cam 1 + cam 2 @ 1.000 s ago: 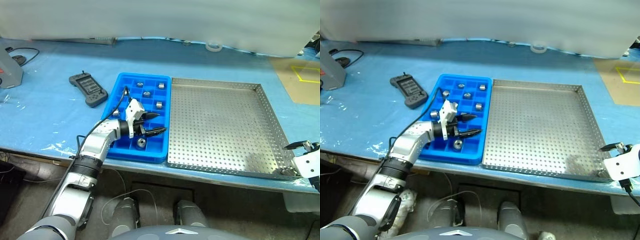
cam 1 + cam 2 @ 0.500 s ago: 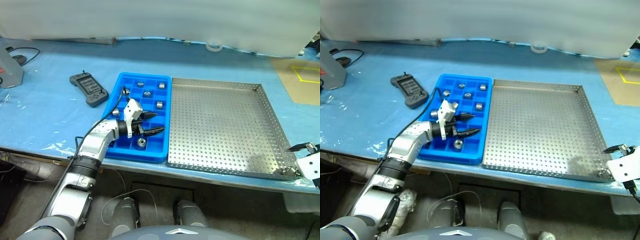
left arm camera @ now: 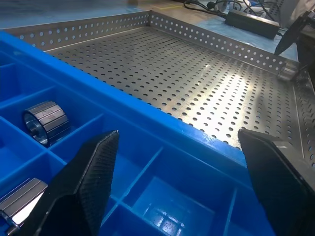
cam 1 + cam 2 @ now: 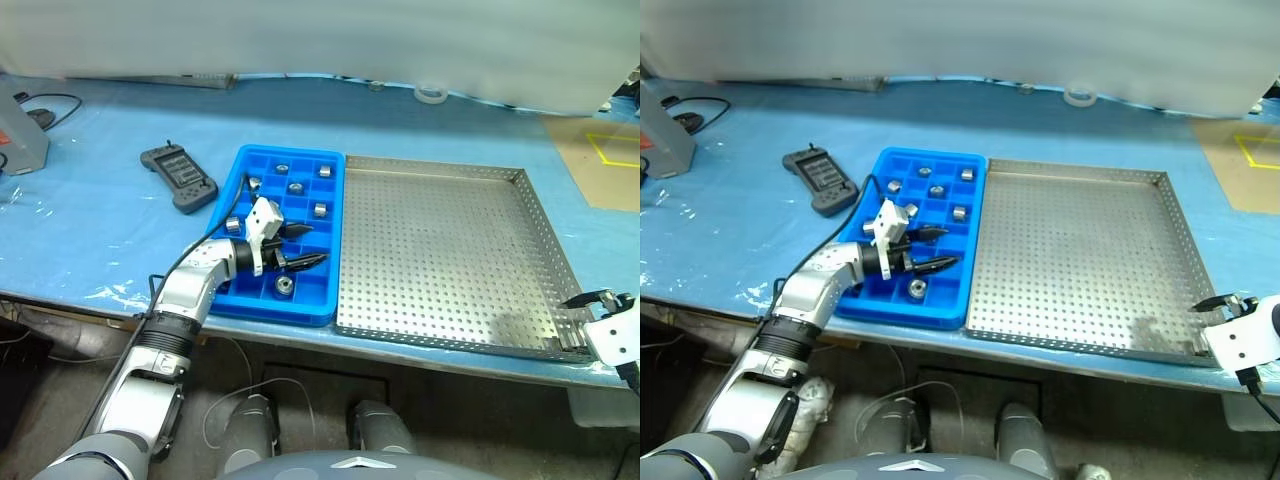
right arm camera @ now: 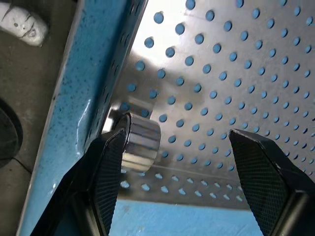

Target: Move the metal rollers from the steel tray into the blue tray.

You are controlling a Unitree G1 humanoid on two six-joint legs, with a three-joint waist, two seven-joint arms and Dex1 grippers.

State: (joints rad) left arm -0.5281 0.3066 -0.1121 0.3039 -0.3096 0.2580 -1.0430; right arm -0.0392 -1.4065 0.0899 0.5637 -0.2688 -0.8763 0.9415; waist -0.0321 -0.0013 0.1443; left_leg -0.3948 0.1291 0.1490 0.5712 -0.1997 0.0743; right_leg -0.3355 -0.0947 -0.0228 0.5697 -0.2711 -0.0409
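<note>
While the light-blue table cover [image 4: 90, 230] spreads under everything, the steel tray [image 4: 450, 250] is seen as the largest thing on it, square, shallow and perforated, with low raised rims. Its floor is almost bare; one metal roller [image 5: 140, 142] is seen in the right wrist view, lying in the tray's near right corner close against the rim. The blue tray [image 4: 232, 195] is set just beside the steel tray's left rim, the two long sides touching or nearly so. Several metal rollers are held in its compartments: four in the far rows [image 4: 294, 186], one by the right wall [image 4: 318, 209], one at the left [image 4: 232, 224] and one near the front [image 4: 284, 285].

The left gripper [image 4: 300, 245] is held level over the blue tray, pointed toward the steel tray, with its fingers [image 3: 88, 182] spread wide and nothing between them. The right gripper [image 5: 182, 162] is held above the near right corner of the steel tray, tilted downward, its fingers [image 5: 110, 172] also spread wide; the corner roller is seen beside one finger, whether touching it cannot be told, and is not clamped.

A dark handheld controller [image 4: 178, 178] is laid on the cover left of the blue tray, and a white tape ring [image 4: 430, 94] is seen at the far edge.
</note>
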